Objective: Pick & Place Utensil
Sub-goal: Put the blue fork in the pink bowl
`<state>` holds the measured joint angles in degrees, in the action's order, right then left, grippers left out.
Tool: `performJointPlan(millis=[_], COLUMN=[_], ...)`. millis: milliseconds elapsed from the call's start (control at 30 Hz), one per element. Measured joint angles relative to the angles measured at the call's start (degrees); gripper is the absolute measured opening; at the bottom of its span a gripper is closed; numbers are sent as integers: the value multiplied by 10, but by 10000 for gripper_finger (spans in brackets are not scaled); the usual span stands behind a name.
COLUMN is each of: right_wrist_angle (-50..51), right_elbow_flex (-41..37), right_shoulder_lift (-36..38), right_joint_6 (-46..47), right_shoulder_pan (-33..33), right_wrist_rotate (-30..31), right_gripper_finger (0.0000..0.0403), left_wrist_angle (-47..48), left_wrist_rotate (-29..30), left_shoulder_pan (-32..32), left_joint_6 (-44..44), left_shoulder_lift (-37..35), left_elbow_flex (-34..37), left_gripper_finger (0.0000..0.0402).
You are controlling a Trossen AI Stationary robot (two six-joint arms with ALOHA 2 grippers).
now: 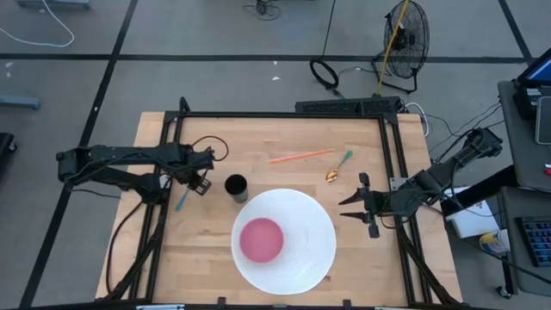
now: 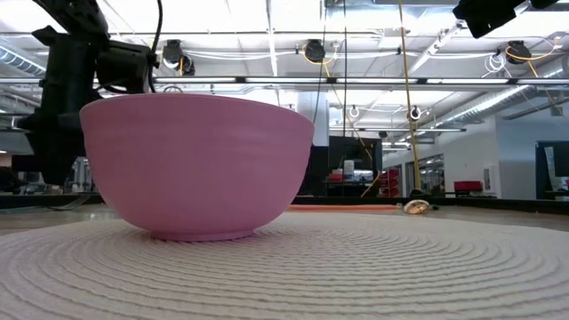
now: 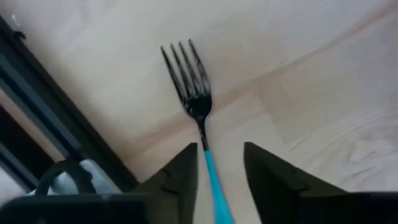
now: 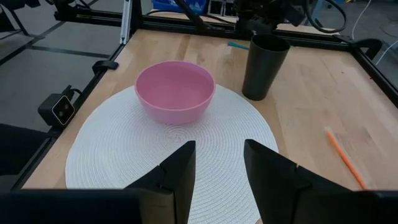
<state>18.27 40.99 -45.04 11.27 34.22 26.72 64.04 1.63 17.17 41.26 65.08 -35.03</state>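
Observation:
A fork point(image 3: 196, 99) with black tines and a teal handle point(image 1: 181, 201) lies flat on the wooden table near its left edge. My left gripper point(image 3: 221, 149) point(image 1: 200, 181) is open just above it, one finger on each side of the handle near the neck, with a gap at each side. A gold spoon with a green handle point(image 1: 337, 168) and an orange stick point(image 1: 301, 156) lie toward the far right. My right gripper point(image 1: 355, 207) point(image 4: 219, 149) is open and waits by the right edge, pointing at the placemat.
A pink bowl point(image 1: 261, 238) point(image 4: 176, 90) sits on a round white placemat point(image 1: 301, 258) in the near middle of the table. A black cup point(image 1: 236, 187) point(image 4: 265, 65) stands upright between the fork and the mat. The table's black frame rail point(image 3: 37, 106) runs close beside the fork.

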Motion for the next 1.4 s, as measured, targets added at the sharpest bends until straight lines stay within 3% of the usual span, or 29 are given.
performJointPlan(millis=[167,333,700,1067,1400], right_wrist_angle=[1,1,0,0,4], right_elbow_flex=[0,0,0,0,0], right_shoulder_lift=[0,0,0,0,0], right_joint_6=[0,0,-4,-2,-3], right_shoulder_pan=[0,0,0,0,0], right_wrist_rotate=[0,0,0,0,0], right_gripper_finger=[130,130,130,130,130], left_wrist_angle=[-13,-48,-67,-67,-146], left_wrist_rotate=[0,-5,-30,13,0], left_shoulder_pan=[1,1,0,0,0], left_joint_6=[0,-2,10,48,70], left_shoulder_lift=[-1,0,-1,0,-5], left_elbow_flex=[7,42,86,86,126], left_gripper_finger=[190,197,141,87,72])
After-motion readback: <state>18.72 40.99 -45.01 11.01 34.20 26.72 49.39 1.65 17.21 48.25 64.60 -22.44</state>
